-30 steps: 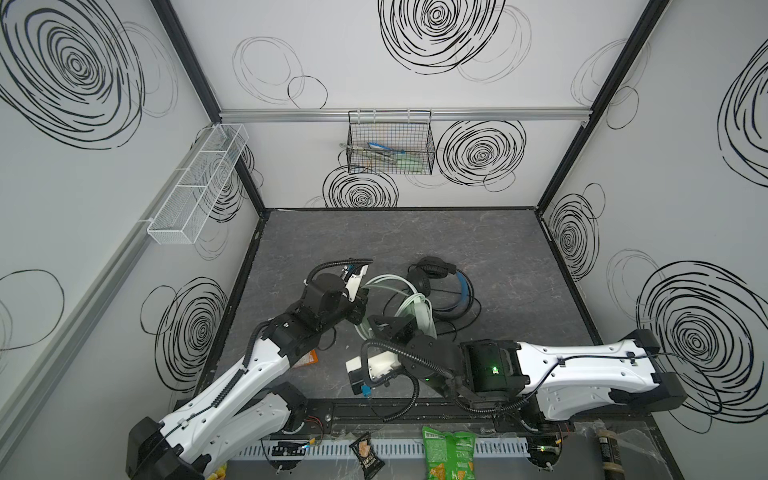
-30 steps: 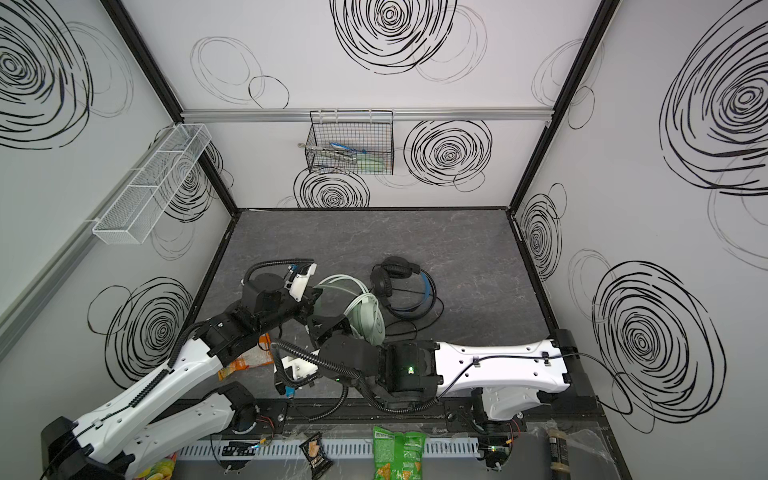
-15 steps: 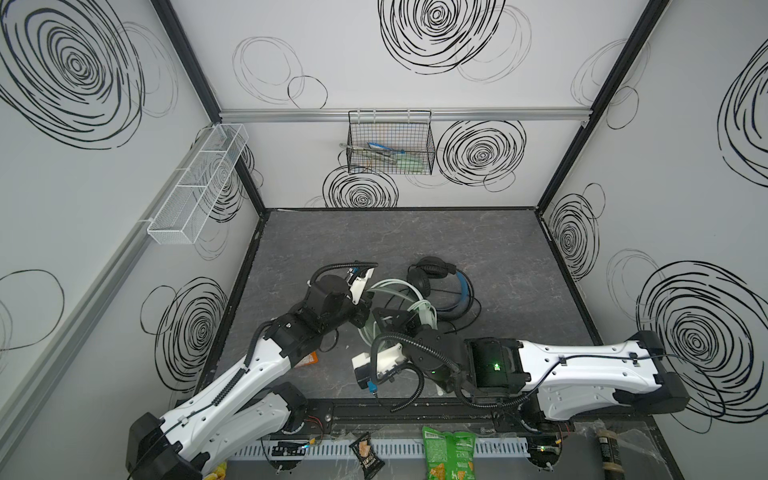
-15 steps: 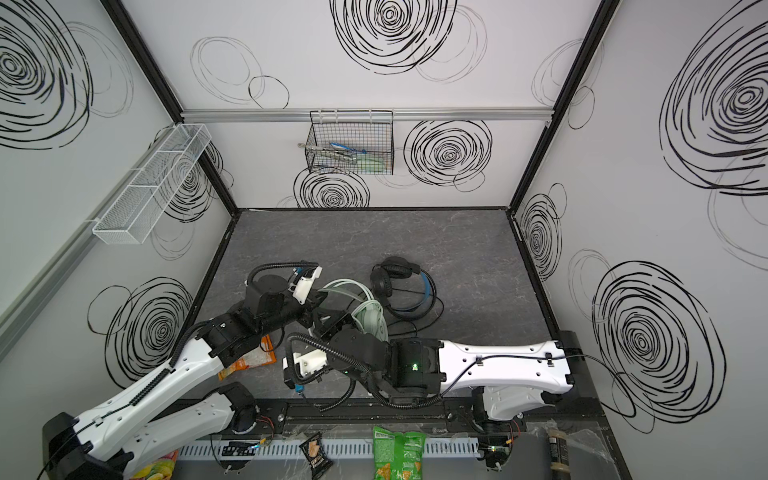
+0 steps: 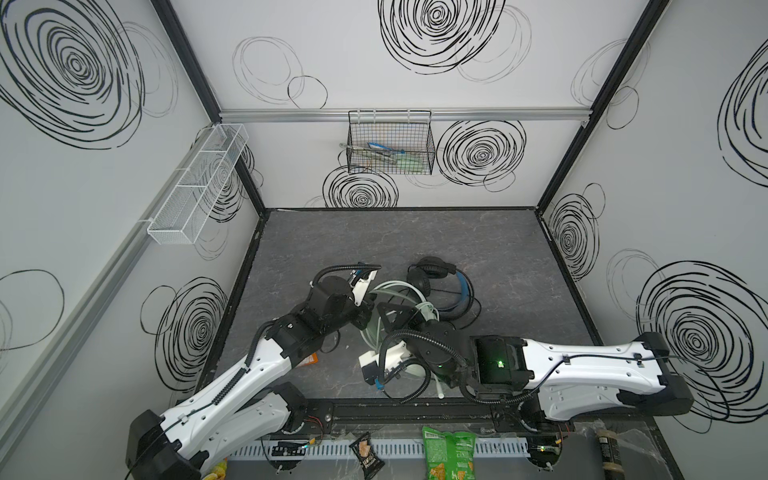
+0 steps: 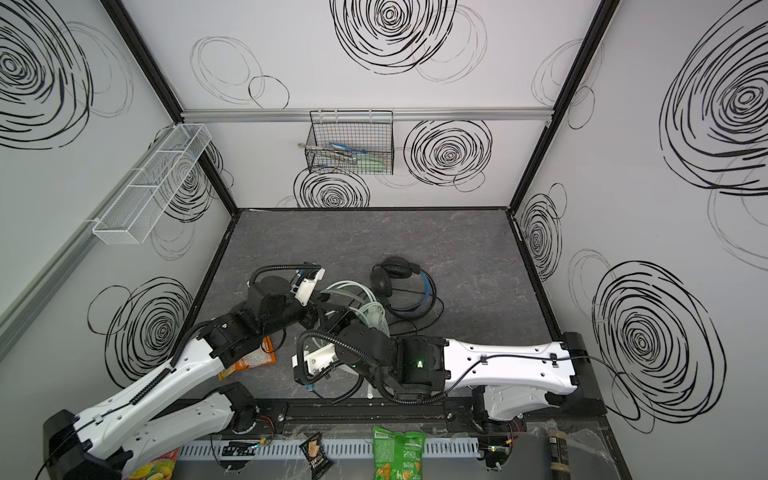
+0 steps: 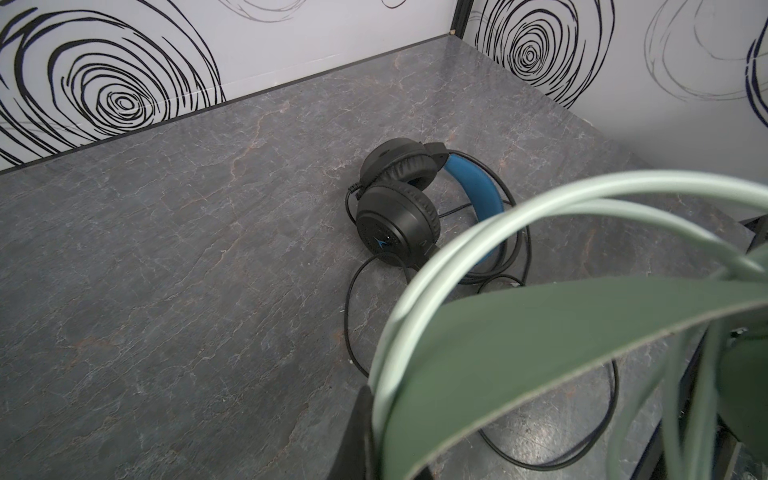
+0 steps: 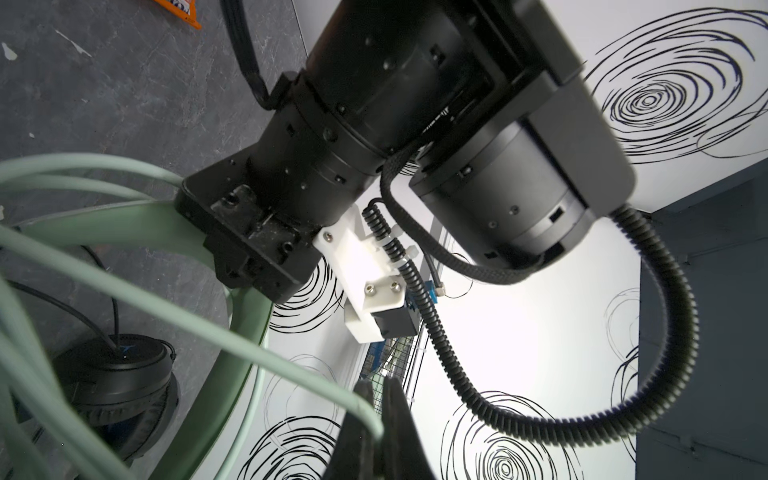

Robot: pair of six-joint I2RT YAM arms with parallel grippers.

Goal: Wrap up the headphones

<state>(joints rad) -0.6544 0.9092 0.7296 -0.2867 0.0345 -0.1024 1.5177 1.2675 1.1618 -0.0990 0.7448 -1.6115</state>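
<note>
While left claw clamps the flat mint headband, right claw pinches round cable.

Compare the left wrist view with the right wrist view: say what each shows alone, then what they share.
Left wrist only: the blue band of the black headphones. Right wrist only: the left gripper from outside, clamped on the green headband, the right gripper shut on the green cable, and an orange packet. Both: a black ear cup, the green headband and cable, and the grey table.
</note>
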